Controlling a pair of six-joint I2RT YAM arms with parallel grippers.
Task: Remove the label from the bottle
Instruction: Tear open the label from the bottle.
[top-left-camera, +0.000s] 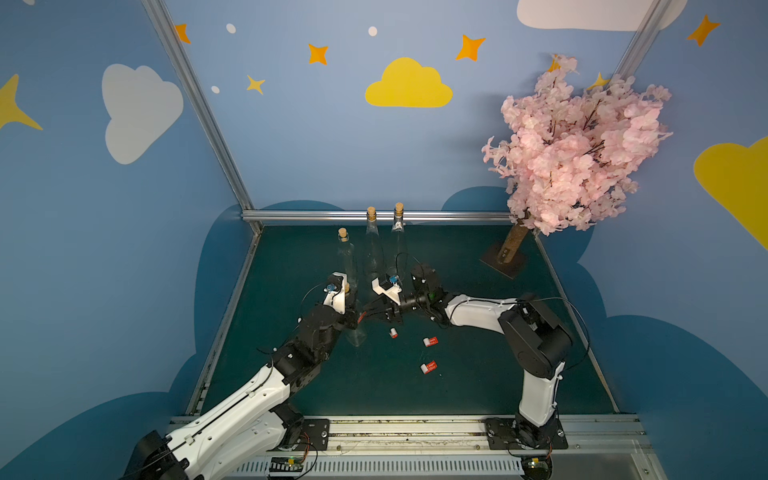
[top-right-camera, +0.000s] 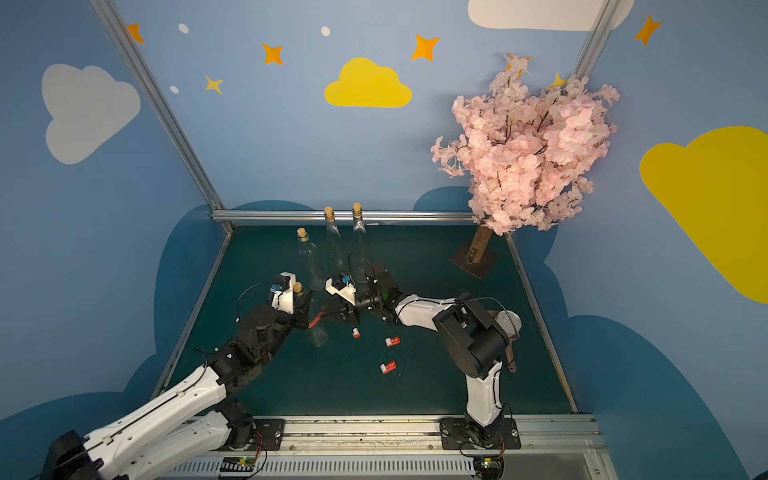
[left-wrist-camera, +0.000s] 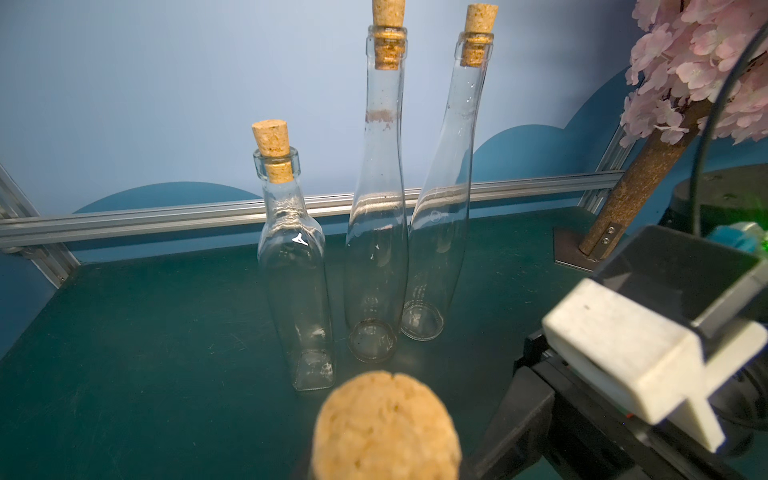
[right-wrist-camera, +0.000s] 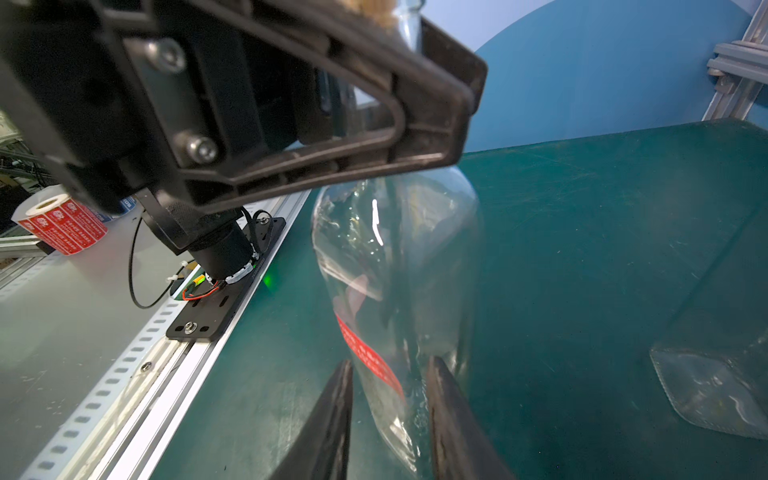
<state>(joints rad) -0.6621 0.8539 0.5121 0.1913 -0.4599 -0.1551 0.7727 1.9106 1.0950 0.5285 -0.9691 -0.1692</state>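
A clear glass bottle (top-left-camera: 356, 334) with a cork (left-wrist-camera: 386, 428) stands on the green mat (top-left-camera: 478, 374) at centre left, tilted a little. My left gripper (top-left-camera: 352, 309) is shut on the bottle's neck; one of its black fingers (right-wrist-camera: 374, 104) crosses the right wrist view. A red label (right-wrist-camera: 368, 353) runs slantwise down the bottle's (right-wrist-camera: 399, 257) side and shows as a red strip (top-right-camera: 316, 320) in a top view. My right gripper (right-wrist-camera: 390, 361) is open, level with the label, one fingertip on each side of the label's lower end.
Three corked, unlabelled bottles (top-left-camera: 346, 257) (top-left-camera: 372, 245) (top-left-camera: 398, 241) stand behind. Three curled red-and-white labels (top-left-camera: 393, 332) (top-left-camera: 430, 341) (top-left-camera: 428, 368) lie on the mat. A pink blossom tree (top-left-camera: 573, 145) on a base plate (top-left-camera: 505, 259) stands back right. A label roll (right-wrist-camera: 58, 224) sits beyond the front rail.
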